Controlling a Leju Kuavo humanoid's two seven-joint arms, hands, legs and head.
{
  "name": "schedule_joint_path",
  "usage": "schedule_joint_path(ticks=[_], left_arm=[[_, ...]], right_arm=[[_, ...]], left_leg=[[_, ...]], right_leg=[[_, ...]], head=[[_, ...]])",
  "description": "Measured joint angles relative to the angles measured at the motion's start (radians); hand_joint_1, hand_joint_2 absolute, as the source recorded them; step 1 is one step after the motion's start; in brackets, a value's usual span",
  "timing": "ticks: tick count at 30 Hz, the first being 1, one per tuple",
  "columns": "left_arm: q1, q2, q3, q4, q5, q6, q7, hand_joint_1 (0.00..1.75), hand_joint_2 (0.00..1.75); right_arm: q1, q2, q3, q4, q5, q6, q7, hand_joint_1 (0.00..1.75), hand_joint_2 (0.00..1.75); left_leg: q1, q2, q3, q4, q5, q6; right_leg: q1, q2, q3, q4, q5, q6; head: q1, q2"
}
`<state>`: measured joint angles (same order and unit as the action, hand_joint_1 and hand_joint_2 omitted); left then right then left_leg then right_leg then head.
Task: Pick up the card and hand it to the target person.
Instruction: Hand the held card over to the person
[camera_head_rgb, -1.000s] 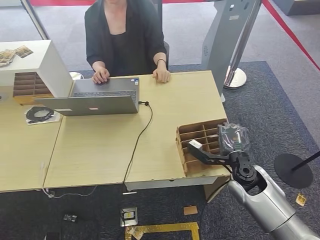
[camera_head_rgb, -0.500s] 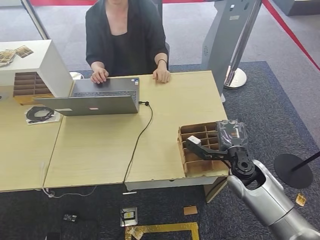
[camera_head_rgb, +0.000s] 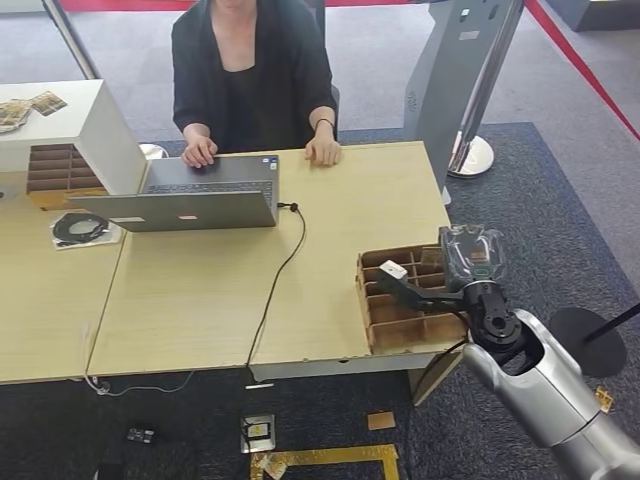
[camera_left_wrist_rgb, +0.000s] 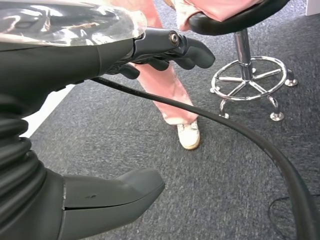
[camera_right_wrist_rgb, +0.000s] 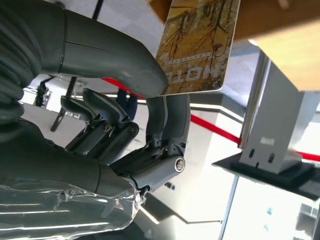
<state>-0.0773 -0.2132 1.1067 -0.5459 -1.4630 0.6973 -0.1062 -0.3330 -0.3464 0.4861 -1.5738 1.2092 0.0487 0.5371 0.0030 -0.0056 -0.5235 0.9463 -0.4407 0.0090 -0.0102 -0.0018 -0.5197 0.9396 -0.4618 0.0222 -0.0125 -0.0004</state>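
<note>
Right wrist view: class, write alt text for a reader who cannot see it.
The robot's right hand pinches a yellow-brown card printed with bare trees between its thick grey thumb and dark fingers. Behind are a pale wooden surface, a grey metal stand and a red floor line.

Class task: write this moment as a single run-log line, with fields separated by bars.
right hand: pinches yellow printed hotel card | place: above brown cardboard divider box | left hand: holds nothing | seated person in black top: at laptop
</note>
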Motion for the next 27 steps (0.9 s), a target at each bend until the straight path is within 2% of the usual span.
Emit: schedule_joint_path(ticks=[8, 13, 20, 27], left_arm=[[0.0, 0.0, 0.003, 0.0, 0.0, 0.0, -0.009, 0.0, 1.75], [0.0, 0.0, 0.008, -0.002, -0.005, 0.0, -0.012, 0.0, 1.75], [-0.001, 0.0, 0.011, -0.002, -0.016, 0.0, -0.015, 0.0, 1.75], [-0.002, -0.001, 0.01, -0.003, -0.014, 0.0, -0.026, 0.0, 1.75]], right_arm=[[-0.023, -0.014, 0.016, -0.085, 0.006, -0.004, -0.017, 1.75, 1.75], [-0.034, -0.014, 0.035, -0.11, 0.004, -0.039, -0.022, 1.75, 1.75], [-0.037, -0.007, 0.066, -0.092, 0.082, -0.228, -0.058, 1.75, 1.75], [-0.093, 0.055, 0.103, 0.078, 0.16, -0.467, -0.096, 1.75, 1.75]], left_leg=[[0.0, 0.0, 0.0, 0.0, 0.0, 0.0], [0.0, 0.0, 0.0, 0.0, 0.0, 0.0], [0.0, 0.0, 0.0, 0.0, 0.0, 0.0], [0.0, 0.0, 0.0, -0.001, 0.001, 0.0]], right_leg=[[0.0, 0.0, 0.0, 0.0, 0.0, 0.0], [0.0, 0.0, 0.0, 0.0, 0.0, 0.0], [0.0, 0.0, 0.0, 0.0, 0.0, 0.0], [0.0, 0.0, 0.001, 0.0, 0.0, 0.0]], head=[[0.001, 0.0], [0.001, 0.0], [0.002, 0.0], [0.002, 0.0]])
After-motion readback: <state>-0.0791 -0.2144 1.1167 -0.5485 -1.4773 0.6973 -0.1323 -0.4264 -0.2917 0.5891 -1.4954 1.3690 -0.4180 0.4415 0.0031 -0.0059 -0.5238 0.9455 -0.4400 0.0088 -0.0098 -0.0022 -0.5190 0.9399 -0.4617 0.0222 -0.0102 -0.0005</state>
